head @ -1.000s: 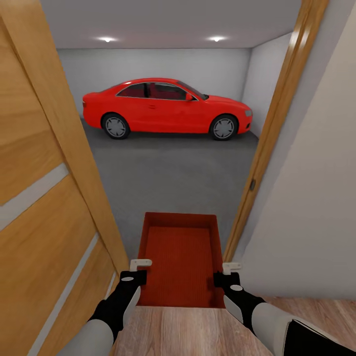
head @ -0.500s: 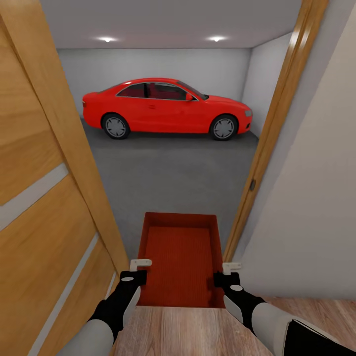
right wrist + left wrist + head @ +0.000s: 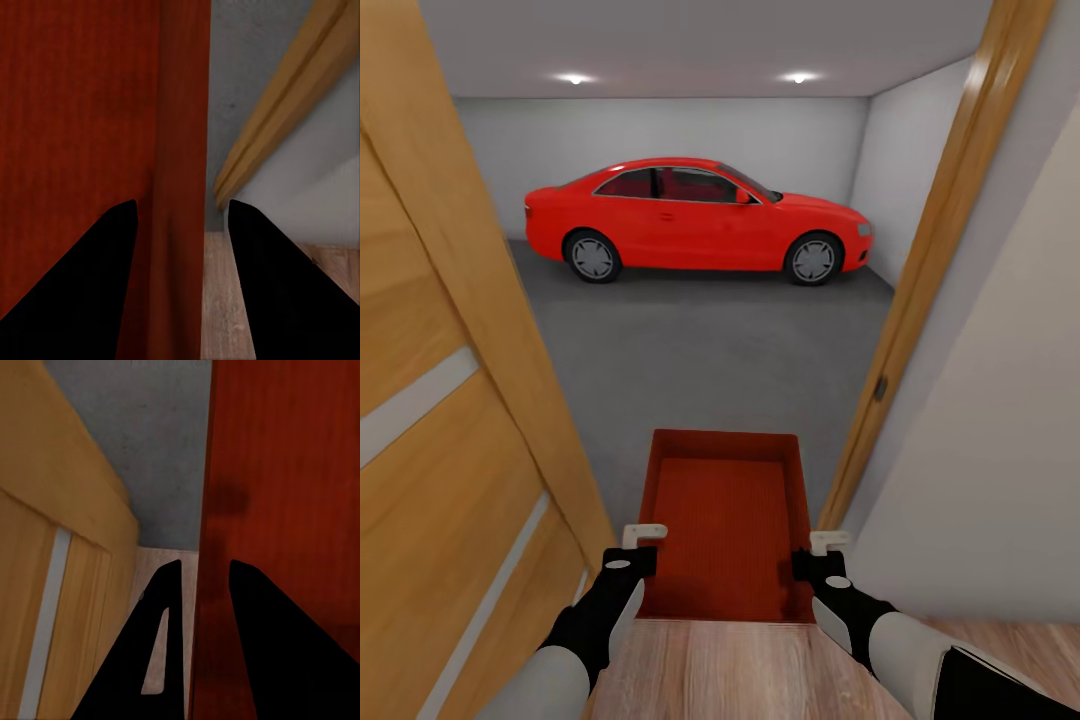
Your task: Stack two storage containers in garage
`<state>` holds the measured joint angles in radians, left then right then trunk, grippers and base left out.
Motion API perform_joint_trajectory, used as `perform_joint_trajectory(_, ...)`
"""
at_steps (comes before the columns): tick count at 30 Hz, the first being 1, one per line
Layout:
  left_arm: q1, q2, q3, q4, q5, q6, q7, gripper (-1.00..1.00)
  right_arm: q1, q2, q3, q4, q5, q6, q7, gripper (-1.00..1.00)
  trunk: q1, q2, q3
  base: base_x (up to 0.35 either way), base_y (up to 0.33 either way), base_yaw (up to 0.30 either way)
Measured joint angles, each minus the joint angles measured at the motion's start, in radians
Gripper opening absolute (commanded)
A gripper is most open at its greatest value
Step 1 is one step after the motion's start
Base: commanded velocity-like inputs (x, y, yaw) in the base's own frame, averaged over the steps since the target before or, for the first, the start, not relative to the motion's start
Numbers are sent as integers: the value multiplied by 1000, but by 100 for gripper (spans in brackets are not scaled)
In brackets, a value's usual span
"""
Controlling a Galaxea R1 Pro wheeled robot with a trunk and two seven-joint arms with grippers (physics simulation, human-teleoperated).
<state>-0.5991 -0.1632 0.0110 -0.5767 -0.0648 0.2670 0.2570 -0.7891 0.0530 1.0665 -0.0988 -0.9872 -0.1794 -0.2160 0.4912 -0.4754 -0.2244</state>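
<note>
One orange-red open-top storage container [image 3: 722, 520] hangs level in front of me, held between both arms in the doorway to the garage. My left gripper [image 3: 643, 540] is shut on its left wall, and my right gripper [image 3: 822, 545] is shut on its right wall. In the left wrist view the black fingers [image 3: 205, 564] straddle the red wall [image 3: 285, 472]. The right wrist view has the fingers [image 3: 181, 204] on either side of the opposite wall [image 3: 184, 112]. Beyond the container lies the garage's dark grey concrete floor [image 3: 700, 350].
A wooden plank door [image 3: 450, 450] stands open close on the left. The wooden door frame [image 3: 920, 290] and a white wall [image 3: 1000, 450] close in on the right. A red car [image 3: 695, 218] is parked along the far garage wall. Light wood flooring [image 3: 730, 670] lies under my arms.
The whole view has shifted slightly forward into the doorway, so the door and frame have spread outward. The container and both grippers keep the same hold.
</note>
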Motion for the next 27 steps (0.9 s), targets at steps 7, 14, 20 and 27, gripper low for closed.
perform_joint_trajectory(7, 0, 0, 0, 0, 0, 0, 0, -100, 0, 0, 0, 0, 0, 0, 0, -100, 0, 0, 0, 322, 0, 0)
perform_joint_trajectory(14, 0, 0, 0, 0, 0, 0, 0, -100, 0, 0, 0, 0, 0, 0, 0, -100, 0, 0, 0, 322, 0, 0)
perform_joint_trajectory(20, 0, 0, 0, 0, 0, 0, 0, -100, 0, 0, 0, 0, 0, 0, 0, -100, 0, 0, 0, 322, 0, 0)
perform_joint_trajectory(27, 0, 0, 0, 0, 1, 0, 1, -100, 0, 0, 0, 0, 0, 0, 0, -100, 0, 0, 0, 322, 0, 0)
